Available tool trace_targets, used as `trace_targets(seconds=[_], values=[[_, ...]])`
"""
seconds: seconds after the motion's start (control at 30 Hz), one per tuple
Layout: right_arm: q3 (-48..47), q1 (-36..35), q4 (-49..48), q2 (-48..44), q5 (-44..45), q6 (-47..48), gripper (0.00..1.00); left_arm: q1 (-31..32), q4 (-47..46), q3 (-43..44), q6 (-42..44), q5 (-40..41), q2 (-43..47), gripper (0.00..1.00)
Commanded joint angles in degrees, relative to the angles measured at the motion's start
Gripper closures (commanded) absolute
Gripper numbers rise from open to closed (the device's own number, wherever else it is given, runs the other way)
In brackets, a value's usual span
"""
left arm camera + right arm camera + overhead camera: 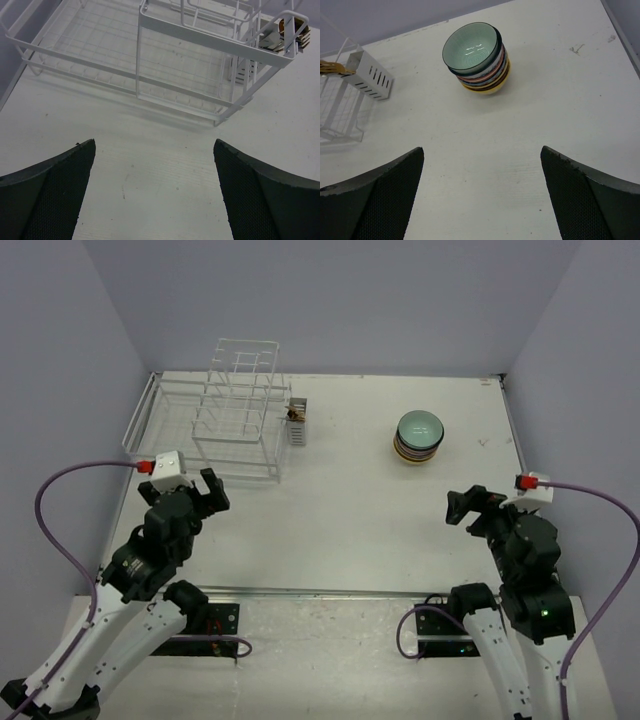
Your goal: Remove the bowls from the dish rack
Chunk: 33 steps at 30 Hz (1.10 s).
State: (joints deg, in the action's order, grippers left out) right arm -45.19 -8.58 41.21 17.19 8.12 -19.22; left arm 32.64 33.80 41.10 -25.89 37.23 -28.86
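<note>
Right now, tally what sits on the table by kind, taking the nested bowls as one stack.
dish rack: 1
cutlery cup: 1
stack of bowls: 1 (nested too tightly to count each bowl; none is in the rack)
Total: 3

The top bowl [470, 49] is pale green inside, with fine rings and a dark rim. The bowls [487, 77] under it show orange-red, blue-patterned and yellow edges. The dish rack [210, 38] is white wire and its cutlery cup [370, 76] is pale grey. The table [485, 145] is white. The left gripper [155, 147] and the right gripper [482, 152] have black fingers [55, 200] with a fine mesh pattern
</note>
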Motion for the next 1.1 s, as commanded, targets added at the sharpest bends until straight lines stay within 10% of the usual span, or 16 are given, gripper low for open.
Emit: trace_targets(seconds=[0.0,1.07], values=[[2.11,0.14,-4.99,-1.45,-0.47,1.82,0.01,-0.39,-3.48,-1.11,1.10,2.49,1.00,0.00],[3.44,0.05,-7.90,0.83,-4.78,1.91,0.01,-3.28,-7.08,-4.45,3.83,4.16,3.90,0.00]])
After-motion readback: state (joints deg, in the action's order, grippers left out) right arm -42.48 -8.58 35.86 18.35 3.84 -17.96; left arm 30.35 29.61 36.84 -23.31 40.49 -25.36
